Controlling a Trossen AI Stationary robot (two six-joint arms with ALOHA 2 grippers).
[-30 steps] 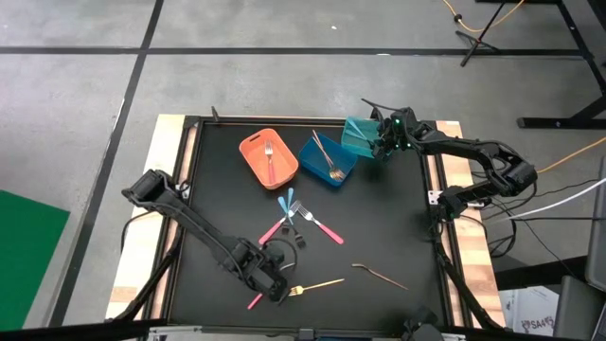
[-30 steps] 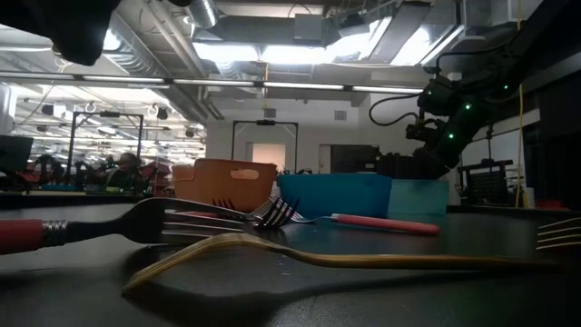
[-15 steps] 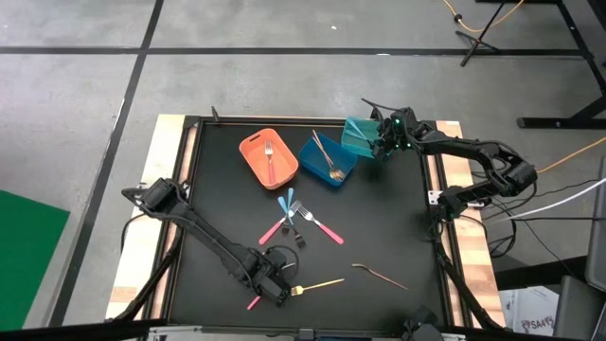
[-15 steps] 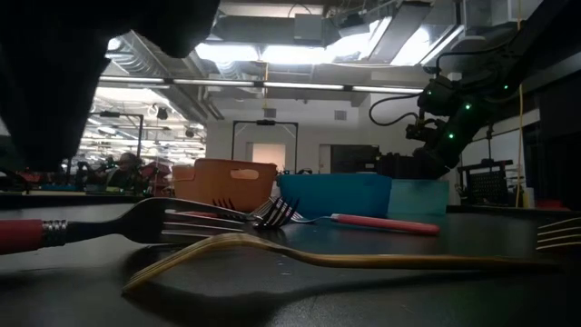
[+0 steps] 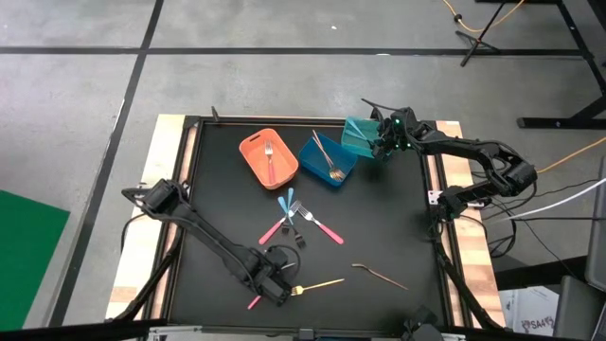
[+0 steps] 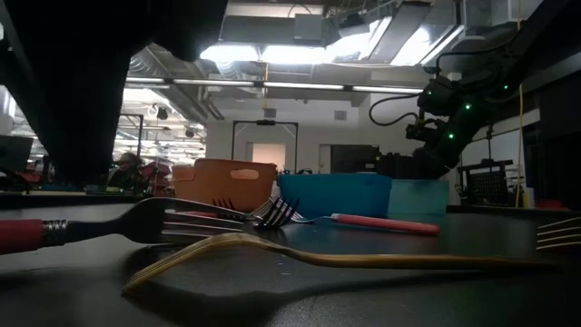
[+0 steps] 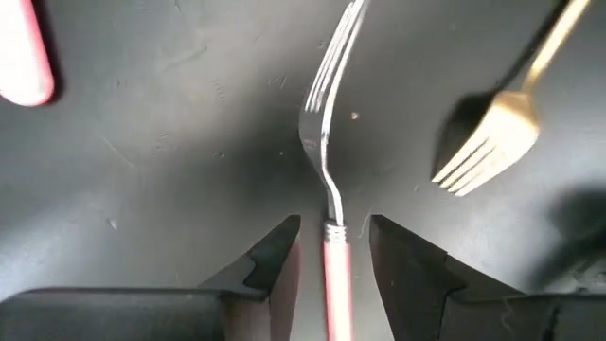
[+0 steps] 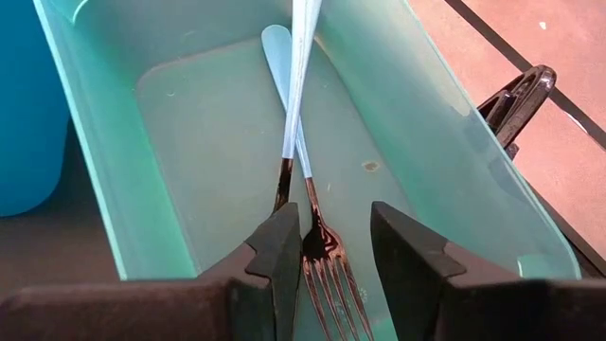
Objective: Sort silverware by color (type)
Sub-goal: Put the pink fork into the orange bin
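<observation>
My left gripper (image 5: pixel 270 284) points down near the table's front left, open. Its fingers stand on either side of a pink-handled fork (image 7: pixel 328 142) lying flat on the black mat, without touching it. A gold fork (image 7: pixel 488 137) lies just beside it. My right gripper (image 8: pixel 336 246) hangs open over the teal bin (image 5: pixel 358 134) at the far right. Two light-blue-handled pieces (image 8: pixel 295 104) lie crossed on the bin's floor. More silverware lies mid-table: two light-blue pieces (image 5: pixel 287 203) and two pink forks (image 5: pixel 323 227).
An orange bin (image 5: pixel 256 163) holds one fork, and a blue bin (image 5: pixel 317 169) holds gold pieces; both sit at the far middle. A copper piece (image 5: pixel 380 276) lies near the front right. Another pink handle (image 7: pixel 24 57) lies close to my left gripper.
My left gripper has come down toward the pink-handled fork on the mat, and its arm now fills the upper left of the low view. My right arm has kept still.
</observation>
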